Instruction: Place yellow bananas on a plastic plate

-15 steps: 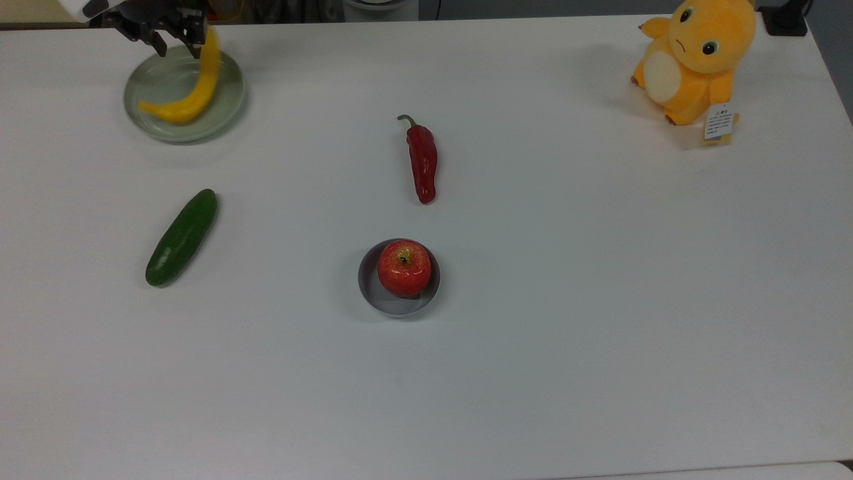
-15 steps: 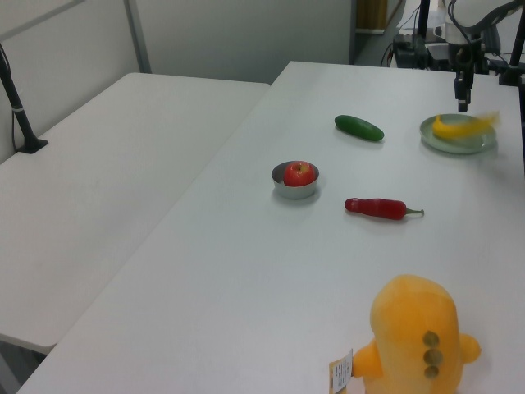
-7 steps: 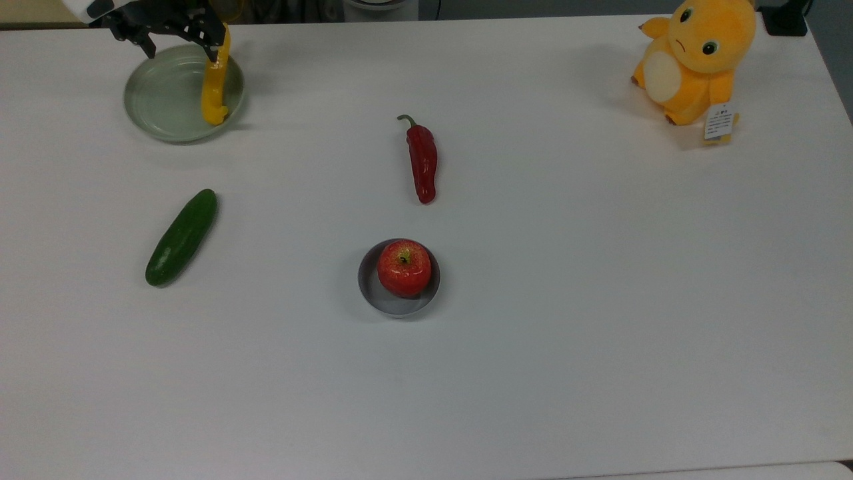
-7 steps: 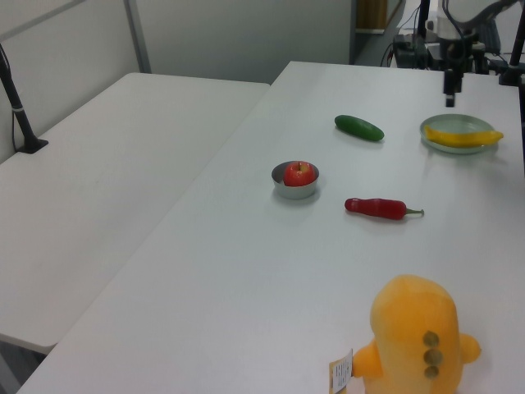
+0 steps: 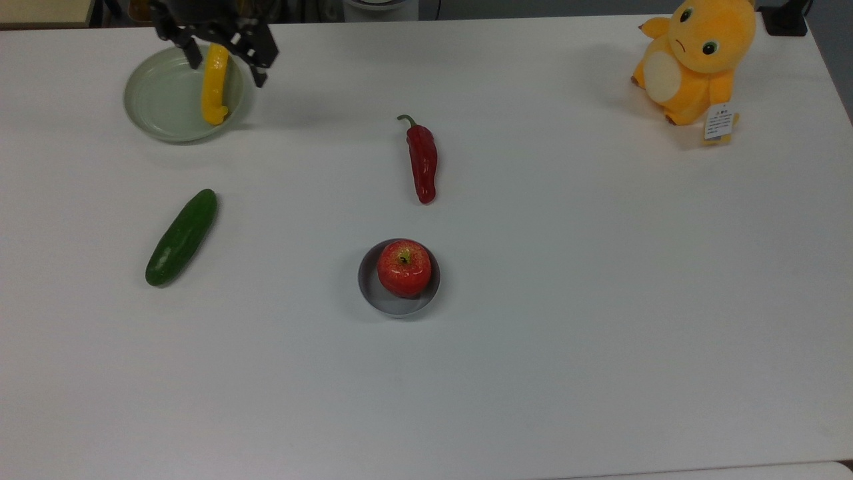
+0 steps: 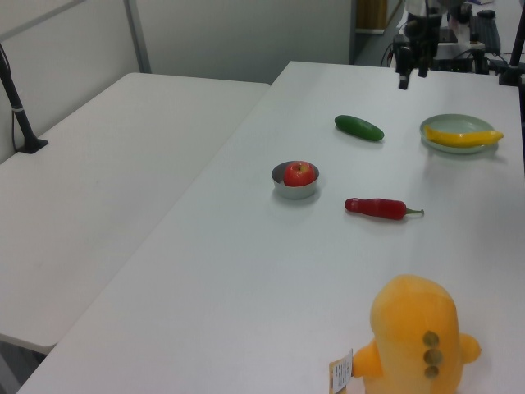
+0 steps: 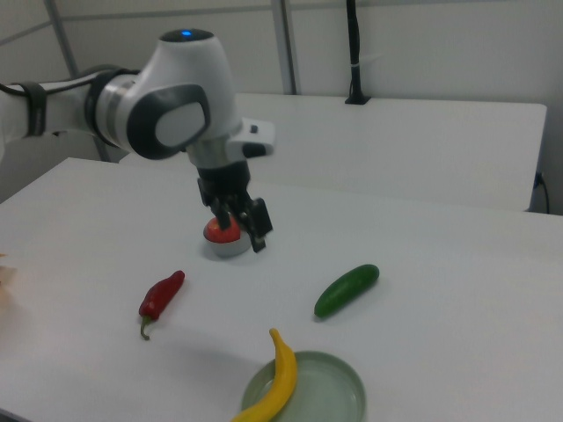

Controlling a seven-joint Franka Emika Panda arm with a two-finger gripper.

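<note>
Banana [image 5: 214, 85] lies on the plate [image 5: 156, 100], along the plate's side toward the top view's right, one end over the rim; in the right view [image 7: 274, 387] it also overhangs the plate [image 7: 325, 391] edge. End effector [image 5: 223, 61] is empty, fingers spread apart, raised above the tabletop [image 5: 600, 267]; in the top view it overlaps the banana's far end, in the left view [image 6: 411, 75] it hangs well apart from the plate [image 6: 455, 125] and banana [image 6: 462, 138]. Tabletop is plain white; a second white table [image 6: 98, 189] adjoins it at the left view's left, with grey partition walls behind. Also on the tabletop: cucumber [image 5: 181, 237] below the plate in the top view, red chilli [image 5: 422, 160] near centre, apple [image 5: 404, 267] in a grey dish [image 5: 398, 303], plush toy [image 5: 693, 60] at the far corner. Versus 0.5 s ago: banana and plate unchanged; the end effector has shifted toward the top view's right and, in the left view, leftward away from the plate.
</note>
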